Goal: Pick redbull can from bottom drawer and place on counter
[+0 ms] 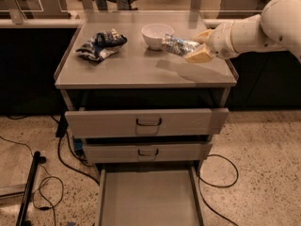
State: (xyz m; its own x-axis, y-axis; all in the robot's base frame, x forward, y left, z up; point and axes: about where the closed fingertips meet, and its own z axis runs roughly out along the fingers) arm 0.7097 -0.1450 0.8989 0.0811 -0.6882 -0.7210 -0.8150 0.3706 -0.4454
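Gripper [191,47], clamped on the redbull can [175,44], holds it on its side above the counter [136,72], just beside the white bowl [155,34]. Below, the bottom drawer [148,197] stands open with nothing in it. By my judgement, only setting the can down and letting go remain.

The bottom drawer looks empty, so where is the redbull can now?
In the camera view, the redbull can is held in the gripper above the right side of the counter, just right of the white bowl.
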